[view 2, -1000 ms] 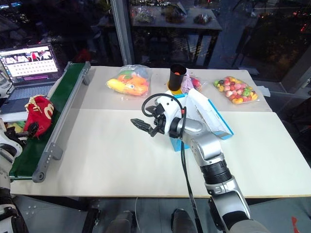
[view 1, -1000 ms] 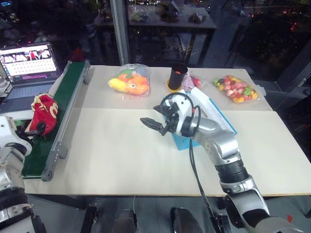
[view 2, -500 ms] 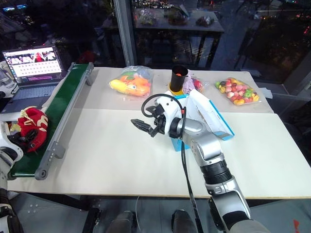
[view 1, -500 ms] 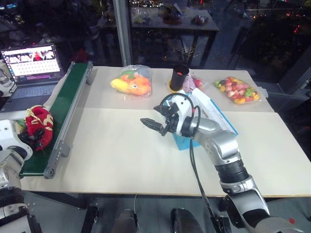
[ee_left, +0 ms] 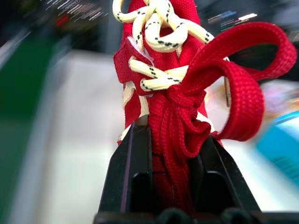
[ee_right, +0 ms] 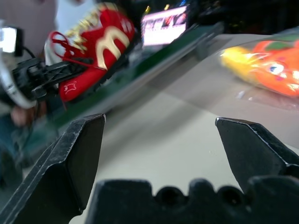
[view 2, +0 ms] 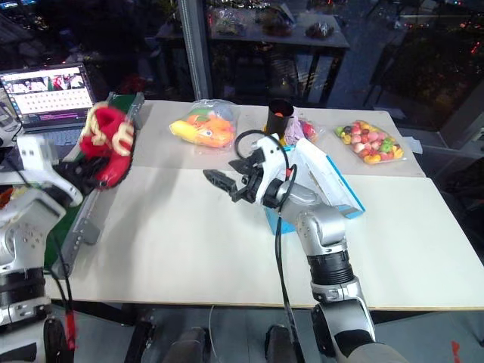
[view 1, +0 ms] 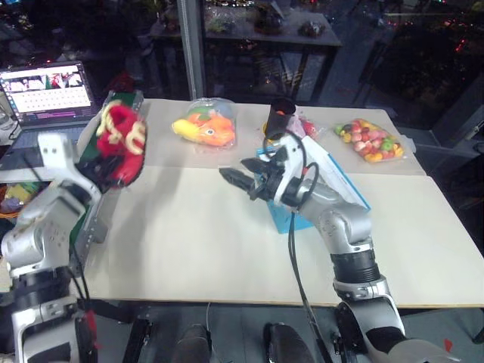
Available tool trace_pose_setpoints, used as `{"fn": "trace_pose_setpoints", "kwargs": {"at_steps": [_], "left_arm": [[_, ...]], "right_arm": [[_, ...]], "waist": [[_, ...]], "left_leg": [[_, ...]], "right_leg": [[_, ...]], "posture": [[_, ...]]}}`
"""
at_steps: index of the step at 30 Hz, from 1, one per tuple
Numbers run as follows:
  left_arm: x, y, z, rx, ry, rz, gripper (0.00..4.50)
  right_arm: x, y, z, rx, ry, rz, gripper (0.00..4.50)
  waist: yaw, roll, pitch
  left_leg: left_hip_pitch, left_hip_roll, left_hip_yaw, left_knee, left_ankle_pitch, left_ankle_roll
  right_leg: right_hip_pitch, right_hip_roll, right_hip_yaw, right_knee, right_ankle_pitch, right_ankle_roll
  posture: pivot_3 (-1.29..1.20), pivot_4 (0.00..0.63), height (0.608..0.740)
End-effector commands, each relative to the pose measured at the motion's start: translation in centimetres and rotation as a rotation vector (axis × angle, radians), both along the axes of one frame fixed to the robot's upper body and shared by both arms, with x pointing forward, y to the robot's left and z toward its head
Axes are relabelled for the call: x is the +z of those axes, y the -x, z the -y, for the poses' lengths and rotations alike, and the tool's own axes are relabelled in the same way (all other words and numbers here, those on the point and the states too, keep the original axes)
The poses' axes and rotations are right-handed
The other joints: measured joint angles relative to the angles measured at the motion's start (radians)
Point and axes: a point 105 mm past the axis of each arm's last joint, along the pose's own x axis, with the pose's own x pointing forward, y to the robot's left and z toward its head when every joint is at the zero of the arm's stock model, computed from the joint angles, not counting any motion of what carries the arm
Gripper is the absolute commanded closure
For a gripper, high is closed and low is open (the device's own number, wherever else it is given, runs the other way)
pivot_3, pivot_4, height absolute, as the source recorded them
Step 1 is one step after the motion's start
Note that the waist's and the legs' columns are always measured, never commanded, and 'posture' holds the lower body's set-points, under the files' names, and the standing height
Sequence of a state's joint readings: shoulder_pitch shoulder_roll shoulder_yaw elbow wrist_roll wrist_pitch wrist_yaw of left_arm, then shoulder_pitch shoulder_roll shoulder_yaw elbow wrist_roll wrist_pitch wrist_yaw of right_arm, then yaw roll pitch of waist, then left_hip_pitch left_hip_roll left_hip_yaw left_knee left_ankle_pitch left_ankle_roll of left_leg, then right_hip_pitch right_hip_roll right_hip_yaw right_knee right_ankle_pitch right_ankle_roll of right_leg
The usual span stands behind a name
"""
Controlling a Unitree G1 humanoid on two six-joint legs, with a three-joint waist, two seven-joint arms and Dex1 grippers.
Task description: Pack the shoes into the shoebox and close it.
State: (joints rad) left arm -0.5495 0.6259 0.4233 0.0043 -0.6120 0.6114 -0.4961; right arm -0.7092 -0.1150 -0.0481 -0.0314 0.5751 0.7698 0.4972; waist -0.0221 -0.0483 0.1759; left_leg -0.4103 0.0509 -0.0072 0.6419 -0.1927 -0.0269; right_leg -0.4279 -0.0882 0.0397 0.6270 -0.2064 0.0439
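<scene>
The left gripper (ee_left: pixel 170 154) pinched the red shoes (view 1: pixel 121 144) by their laces, aloft at nine o'clock over the green conveyor belt (view 1: pixel 83 227), presumably for carrying toward the blue shoebox (view 1: pixel 333 178) at three o'clock, where the right gripper (view 1: pixel 243 180) hovered spread wide

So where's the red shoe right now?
The shoe is held off the table in the left end effector, by the green belt's far end, left of the plush bag.

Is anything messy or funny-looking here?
Nothing is spilled or broken. The one odd sight: the left gripper holds the red shoes up in the air above the conveyor belt, laces dangling.
</scene>
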Motion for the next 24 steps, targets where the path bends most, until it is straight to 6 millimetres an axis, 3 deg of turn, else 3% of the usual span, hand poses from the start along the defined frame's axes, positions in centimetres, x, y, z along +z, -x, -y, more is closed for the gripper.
{"fn": "trace_pose_setpoints", "kwargs": {"at_steps": [1,6,9,11,13,20,24], "left_arm": [[2.6,-0.1,3.7,-0.101,0.006,0.067,3.68],[3.7,-0.2,8.3,-0.228,0.025,0.088,3.68],[4.0,-0.1,11.3,-0.33,0.056,0.087,3.68],[2.8,-0.6,13.4,-0.38,0.039,0.064,3.68],[2.4,-0.7,14.6,-0.411,0.033,0.062,3.68],[4.1,-0.7,17.9,-0.523,0.096,0.106,3.68],[4.6,-0.9,18.0,-0.524,0.095,0.121,3.68]], "right_arm": [[5.1,0.4,0.9,0.012,-0.241,0.021,0.0],[8.5,1.0,1.7,0.067,-0.476,-0.021,0.0],[9.5,1.3,2.0,0.086,-0.537,-0.035,0.0],[9.4,1.2,1.8,0.072,-0.523,-0.038,0.0],[9.3,1.1,1.6,0.061,-0.512,-0.041,0.0],[8.4,0.5,2.2,-0.004,-0.484,-0.047,0.0],[8.1,0.1,3.8,-0.058,-0.474,-0.038,0.0]], "waist": [[-0.011,0.001,0.001],[-0.02,0.002,0.001],[-0.02,0.002,0.001],[-0.02,0.002,0.001],[-0.02,0.002,0.001],[-0.023,0.002,0.002],[-0.022,0.003,0.002]], "left_leg": [[0.0,0.0,0.0,-0.001,0.0,0.0],[0.0,0.0,-0.002,-0.001,0.0,0.0],[-0.001,0.0,-0.002,-0.001,0.0,0.001],[-0.001,0.0,-0.002,-0.001,0.0,0.001],[-0.001,-0.001,-0.002,-0.001,0.0,0.001],[-0.002,-0.001,-0.003,-0.001,0.0,0.001],[-0.003,-0.001,-0.003,-0.001,0.0,0.001]], "right_leg": [[0.0,0.0,0.0,0.0,0.0,0.0],[0.0,0.001,-0.001,0.001,0.0,0.0],[0.0,0.001,-0.001,0.0,0.0,0.0],[0.0,0.001,-0.001,0.0,0.0,0.0],[0.0,0.0,-0.001,0.0,0.0,0.0],[-0.001,0.001,0.0,0.0,-0.001,0.0],[-0.001,0.001,0.0,-0.001,-0.001,0.0]], "posture": [[0.0,0.15,0.733],[0.0,0.15,0.733],[0.0,0.15,0.733],[0.0,0.15,0.733],[0.0,0.15,0.733],[0.0,0.15,0.733],[0.0,0.15,0.733]]}}
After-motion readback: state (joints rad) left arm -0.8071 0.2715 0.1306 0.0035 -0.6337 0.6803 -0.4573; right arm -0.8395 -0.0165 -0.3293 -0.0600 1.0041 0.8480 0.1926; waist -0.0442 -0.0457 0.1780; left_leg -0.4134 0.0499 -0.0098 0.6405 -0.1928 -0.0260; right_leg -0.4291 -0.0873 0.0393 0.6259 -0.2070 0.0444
